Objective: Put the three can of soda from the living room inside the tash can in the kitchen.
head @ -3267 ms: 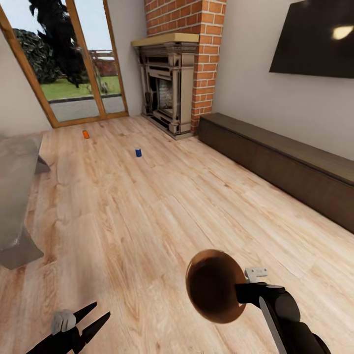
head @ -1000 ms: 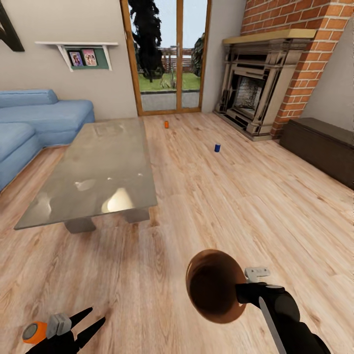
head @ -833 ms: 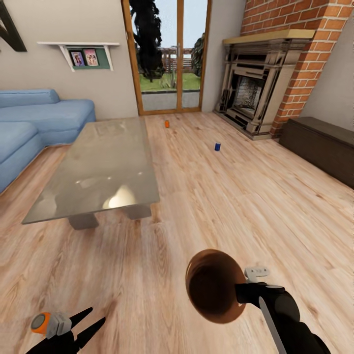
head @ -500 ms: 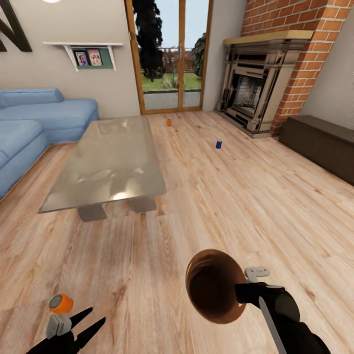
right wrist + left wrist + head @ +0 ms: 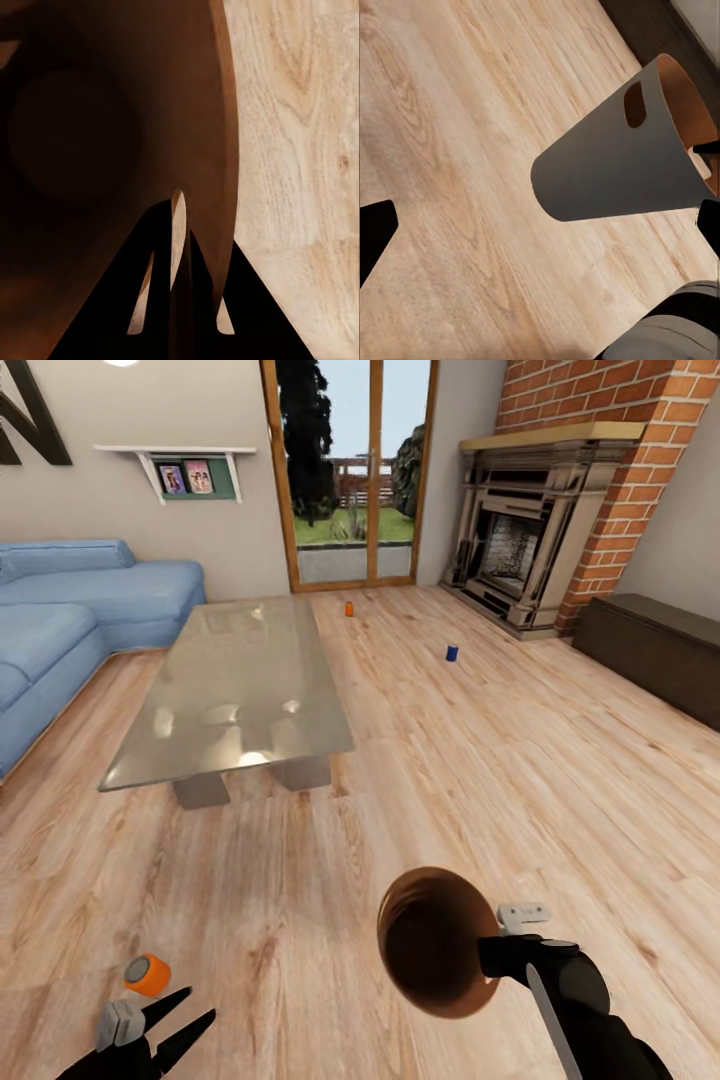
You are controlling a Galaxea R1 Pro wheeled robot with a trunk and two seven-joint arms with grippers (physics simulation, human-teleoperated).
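In the head view an orange can of soda lies on the wood floor just beyond my left gripper, which is open and holds nothing. Far off on the floor stand another orange can near the glass doors and a blue can before the fireplace. My right gripper is shut on the rim of the tash can, tipped so its copper inside faces me. The left wrist view looks at the bucket's grey outside. In the right wrist view the fingers pinch the rim.
A long glass-topped low table stands ahead on the left, with a blue sofa beyond it. The brick fireplace and a dark low cabinet line the right side. Bare wood floor runs between table and cabinet toward the glass doors.
The camera has moved, so the whole room has shifted in the picture. The near orange can has shifted slightly right in the picture, still close beside my left gripper. Both arms keep their pose.
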